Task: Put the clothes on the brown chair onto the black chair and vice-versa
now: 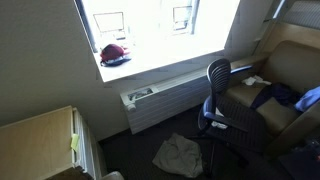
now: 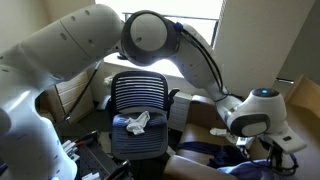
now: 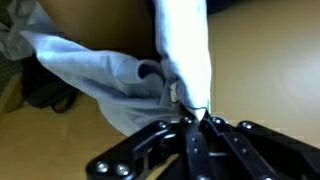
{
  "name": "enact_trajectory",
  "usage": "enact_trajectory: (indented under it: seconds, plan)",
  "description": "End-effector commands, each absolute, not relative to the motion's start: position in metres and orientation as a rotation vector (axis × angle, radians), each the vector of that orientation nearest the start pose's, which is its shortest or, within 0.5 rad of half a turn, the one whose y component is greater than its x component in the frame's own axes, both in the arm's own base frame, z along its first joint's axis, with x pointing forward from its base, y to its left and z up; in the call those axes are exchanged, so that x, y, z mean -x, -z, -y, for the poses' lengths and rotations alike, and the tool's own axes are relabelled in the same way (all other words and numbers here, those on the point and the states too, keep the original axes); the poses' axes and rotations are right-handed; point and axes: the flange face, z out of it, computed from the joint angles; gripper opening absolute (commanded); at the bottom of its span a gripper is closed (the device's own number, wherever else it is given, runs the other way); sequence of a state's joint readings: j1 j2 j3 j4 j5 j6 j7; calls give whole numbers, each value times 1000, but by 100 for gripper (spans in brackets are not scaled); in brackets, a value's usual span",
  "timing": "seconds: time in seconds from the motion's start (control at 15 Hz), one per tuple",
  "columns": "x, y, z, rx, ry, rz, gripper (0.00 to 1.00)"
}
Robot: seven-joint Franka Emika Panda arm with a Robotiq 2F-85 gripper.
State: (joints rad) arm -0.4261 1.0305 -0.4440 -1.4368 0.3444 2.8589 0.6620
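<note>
In the wrist view my gripper [image 3: 195,118] is shut on a light blue cloth [image 3: 110,70], which hangs from the fingertips over the brown chair's tan surface [image 3: 270,70]. In an exterior view my gripper [image 2: 258,148] is low over the brown chair [image 2: 300,100], beside dark blue clothes [image 2: 215,150]. The black mesh office chair [image 2: 138,95] stands next to it with a light cloth [image 2: 135,123] on its seat. Another exterior view shows the black chair [image 1: 216,90], the brown chair [image 1: 290,60], blue clothes [image 1: 275,96] on its seat and a pale cloth [image 1: 255,80].
A grey garment [image 1: 178,152] lies on the dark floor in front of the black chair. A radiator [image 1: 165,100] runs under the window, with a red cap [image 1: 114,52] on the sill. A wooden cabinet [image 1: 40,135] stands nearby. The robot arm [image 2: 80,50] fills much of an exterior view.
</note>
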Motion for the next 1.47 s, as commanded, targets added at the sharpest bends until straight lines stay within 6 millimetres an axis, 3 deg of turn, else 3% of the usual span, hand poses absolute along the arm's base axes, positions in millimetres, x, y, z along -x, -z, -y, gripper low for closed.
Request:
enact_trajectory:
  seconds: [0.0,0.27,0.4,0.6,0.73,0.8,0.87,1.07,1.13,1.2,1.4]
  plan:
    - [-555,-256,508,2306,1101,-2097,2]
    - [-582,-364,468,2182,1383,-1861,2]
    - [-595,-397,418,2143,1383,-1736,2]
    - [-610,-381,340,2280,1287,-1499,2]
    - [-609,-347,303,2413,1268,-1344,2]
    - [-630,-373,323,2312,1271,-1434,2]
    - [-629,-360,309,2329,1250,-1414,7]
    - [-630,-362,315,2319,1260,-1427,7]
    - [-631,-354,303,2335,1192,-1417,2]
    - [-636,-346,255,2357,1111,-1303,2]
    - [-645,-349,166,2318,1035,-1154,2]
